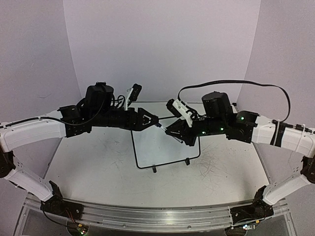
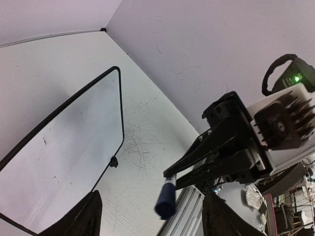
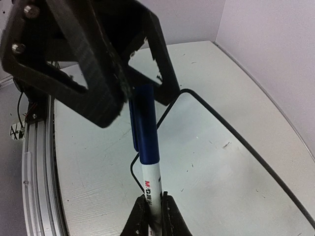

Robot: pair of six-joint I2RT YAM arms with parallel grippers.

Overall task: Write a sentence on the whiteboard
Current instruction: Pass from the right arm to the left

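Right wrist view: right gripper (image 3: 151, 202) clamped on white barrel of marker (image 3: 150, 178), blue cap (image 3: 145, 123) pointing away from it. Left gripper (image 2: 151, 194) spread wide, cap between its fingers with gap either side, gripping nothing. Both meet over far end of whiteboard (image 1: 165, 147). Board sits mid-table (image 1: 88, 162), feet on near edge, face white with few dark specks.

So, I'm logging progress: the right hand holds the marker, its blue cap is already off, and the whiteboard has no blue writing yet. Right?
Not quite: the blue cap is still on the marker, as the right wrist view shows. The right hand does hold it, and the whiteboard has no blue writing yet.
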